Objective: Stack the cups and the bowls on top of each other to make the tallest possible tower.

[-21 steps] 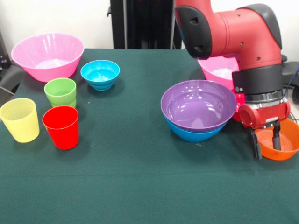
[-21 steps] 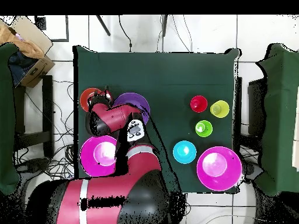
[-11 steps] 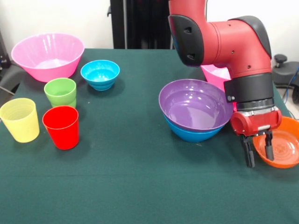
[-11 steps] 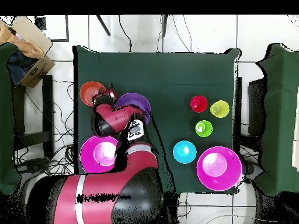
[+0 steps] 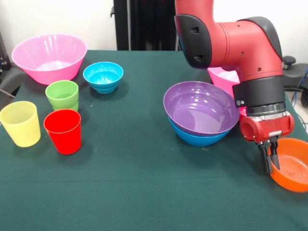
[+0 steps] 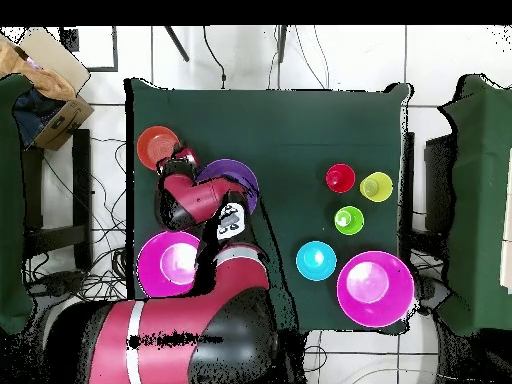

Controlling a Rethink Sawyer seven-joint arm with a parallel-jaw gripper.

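Note:
My gripper (image 5: 270, 159) is shut on the near-left rim of the small orange bowl (image 5: 291, 166) at the table's right edge, and the bowl hangs tilted. From overhead, the gripper (image 6: 180, 155) sits beside the orange bowl (image 6: 157, 146). The purple bowl (image 5: 201, 107) is nested in the blue bowl (image 5: 199, 138) just left of the arm. A pink bowl (image 5: 224, 77) shows partly behind the arm. At the left stand the yellow cup (image 5: 20, 123), red cup (image 5: 63, 131) and green cup (image 5: 62, 95), with the cyan bowl (image 5: 103, 76) and a large pink bowl (image 5: 48, 57) behind them.
The red arm's body (image 6: 215, 215) covers part of the purple bowl (image 6: 235, 180) from overhead. The table's edge runs close to the orange bowl. Green cloth (image 5: 144, 183) stretches between the cups and the nested bowls.
The fingers, which straddled the orange bowl's rim, have shut on it. The bowl has tipped and shifted toward the table's front edge with the gripper.

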